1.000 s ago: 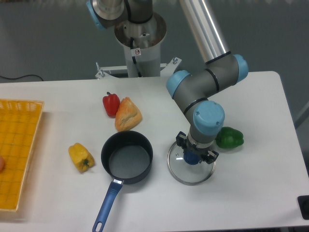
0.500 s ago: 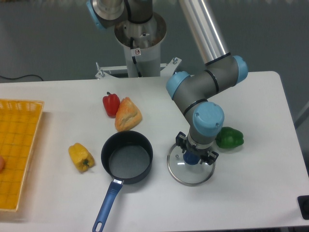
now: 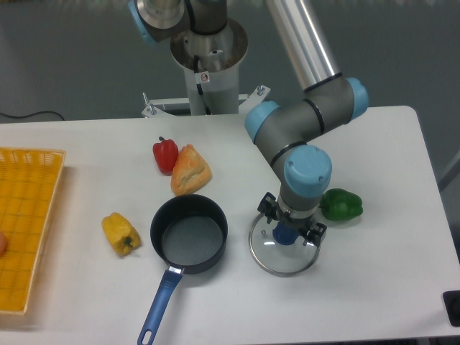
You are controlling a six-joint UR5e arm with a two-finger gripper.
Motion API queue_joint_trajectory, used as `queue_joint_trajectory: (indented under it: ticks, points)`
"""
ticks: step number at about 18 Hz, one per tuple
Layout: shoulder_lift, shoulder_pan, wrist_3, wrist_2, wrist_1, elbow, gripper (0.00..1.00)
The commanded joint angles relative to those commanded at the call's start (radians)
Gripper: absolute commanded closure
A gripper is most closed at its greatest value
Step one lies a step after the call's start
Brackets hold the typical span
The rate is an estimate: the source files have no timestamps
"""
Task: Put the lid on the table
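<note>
The round clear-glass lid (image 3: 284, 249), ringed by a thin metal rim, is seen lying flat on the smooth white table (image 3: 374, 287) directly beneath the gripper (image 3: 287, 233), whose fingers flank the blue centre knob; they are not clamped on it. A glossy green pepper (image 3: 341, 204) sits just right of the gripper, and a dark round saucepan (image 3: 188, 233) with a blue handle lies to its left.

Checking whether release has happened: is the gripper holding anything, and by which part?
It is holding nothing. The gripper sits over the lid's blue knob, lid on the table; the fingers are open.
</note>
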Motion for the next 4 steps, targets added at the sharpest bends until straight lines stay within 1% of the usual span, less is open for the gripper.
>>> queue_joint_trajectory:
  ticks: [2, 4]
  points:
    - [0.023, 0.002, 0.038, -0.002, 0.000, 0.000, 0.00]
    - [0.042, 0.000, 0.048, -0.002, 0.000, 0.000, 0.00]
